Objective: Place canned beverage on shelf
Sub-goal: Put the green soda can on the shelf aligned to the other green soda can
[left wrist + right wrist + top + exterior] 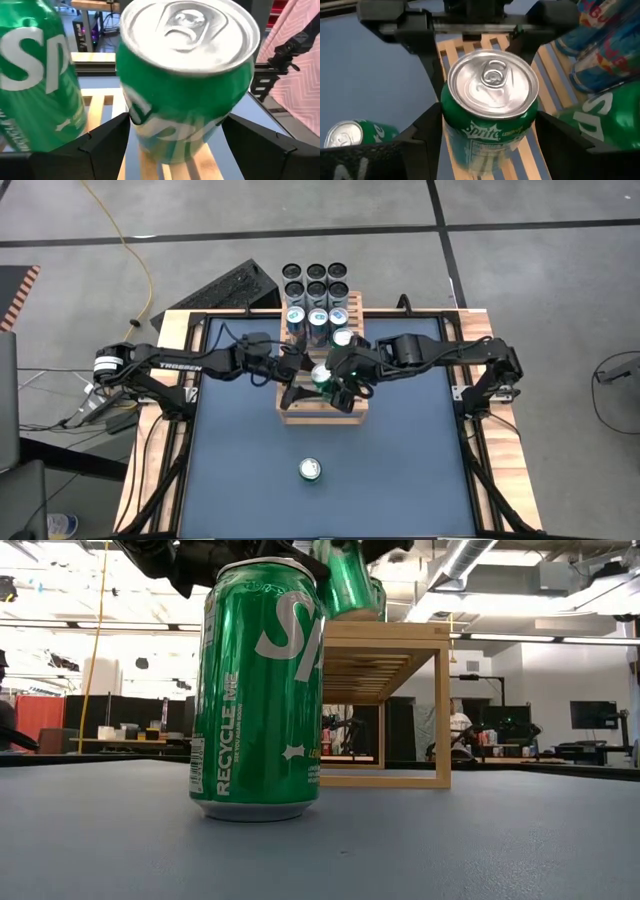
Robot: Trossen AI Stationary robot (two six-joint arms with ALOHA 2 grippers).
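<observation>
A green soda can [322, 375] sits tilted between both grippers just above the near part of the wooden slatted shelf [300, 412]. It also shows in the low view [350, 585]. My left gripper [300, 385] comes from the left and my right gripper [342, 375] from the right, only the right one shut on this can. A second green can [343, 337] and three blue cans [318, 315] stand on the shelf's far part. A third green can [310, 470] stands upright on the blue table [240, 470]. My left gripper has its two fingers part open around the can's side wall [131, 117], slanting down from the table's left. The can is tilted, top toward the wrist camera, over the slats. My right gripper pinches the can's side wall [445, 120] below the rim between its two fingers, slanting down from the table's right, opposite the left gripper. Whether the can's base touches the slats is hidden.
Several black cans [315, 280] stand on the shelf's far end, behind the blue cans. The shelf's near slats [455, 55] are bare. The third green can fills the left of the low view [260, 690]. Open blue table lies on both sides of the shelf.
</observation>
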